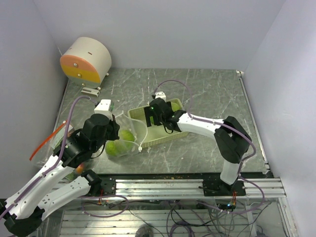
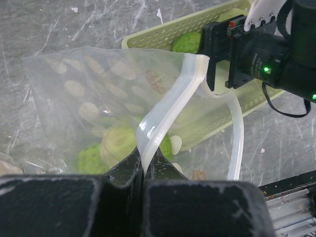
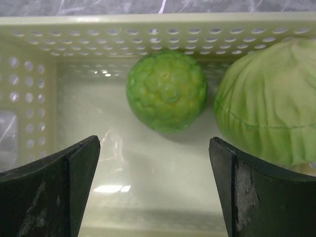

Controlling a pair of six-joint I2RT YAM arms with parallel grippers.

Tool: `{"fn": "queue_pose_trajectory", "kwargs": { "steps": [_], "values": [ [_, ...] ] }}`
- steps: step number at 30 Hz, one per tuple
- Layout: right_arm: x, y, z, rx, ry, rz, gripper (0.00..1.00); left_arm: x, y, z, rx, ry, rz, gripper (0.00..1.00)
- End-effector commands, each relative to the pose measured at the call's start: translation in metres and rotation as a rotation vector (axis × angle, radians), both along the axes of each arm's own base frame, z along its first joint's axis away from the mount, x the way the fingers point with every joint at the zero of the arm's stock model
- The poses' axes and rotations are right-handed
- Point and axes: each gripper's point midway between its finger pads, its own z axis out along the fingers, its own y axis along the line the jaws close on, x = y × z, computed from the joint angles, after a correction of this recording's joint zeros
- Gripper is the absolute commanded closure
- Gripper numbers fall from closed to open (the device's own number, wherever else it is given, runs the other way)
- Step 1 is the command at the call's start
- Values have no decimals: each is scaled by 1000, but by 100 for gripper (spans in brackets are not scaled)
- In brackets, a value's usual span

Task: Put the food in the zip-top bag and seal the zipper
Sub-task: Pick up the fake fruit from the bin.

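We are mid-loading: our left tool [image 2: 143, 169] pinches the rim of the clear plastic zip-top bag [image 2: 89, 98], holding it open. Our right tool [image 3: 154, 163], jaws wide, hangs over the bumpy light-green toy ball [image 3: 167, 91] in the pale-green perforated basket [image 3: 148, 34]; next we lower and close

Inside the basket [image 3: 148, 32], bare floor lies open in front of the bumpy ball [image 3: 167, 90]; the cabbage [image 3: 266, 113] crowds the room just beside it; holed walls hem the basket round; the bag [image 2: 74, 98] rises just beside its left end.
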Motion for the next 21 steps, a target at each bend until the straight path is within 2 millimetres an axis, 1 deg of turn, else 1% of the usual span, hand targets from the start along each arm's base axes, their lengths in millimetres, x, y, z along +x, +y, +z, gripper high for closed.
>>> {"fn": "queue_pose_trajectory", "kwargs": {
  "steps": [1, 8, 11, 12, 15, 17, 18, 19, 21],
  "values": [
    [31, 4, 8, 19, -103, -47, 9, -1, -3, 7, -11, -22, -22, 93],
    [45, 14, -13, 40, -116, -32, 10, -3, 2, 9, -7, -26, -16, 93],
    [50, 14, -21, 26, -117, -46, 15, -5, 4, 11, -12, -31, -11, 93],
    [50, 13, -26, 13, -109, -52, 23, -5, 5, 11, -11, -30, -9, 93],
    [49, 10, -29, 4, -106, -63, 47, -6, 5, 11, -13, -28, -9, 93],
    [48, 7, -24, 10, -113, -72, 66, -7, 5, 10, -14, -26, -9, 93],
    [47, 3, -18, 11, -123, -81, 73, -7, 5, 10, -15, -26, -10, 93],
    [45, 1, -10, 19, -135, -87, 78, -7, 4, 9, -15, -25, -11, 93],
    [36, -4, 8, 45, -157, -81, 79, -6, 3, 9, -16, -23, -12, 93]
  ]
}}
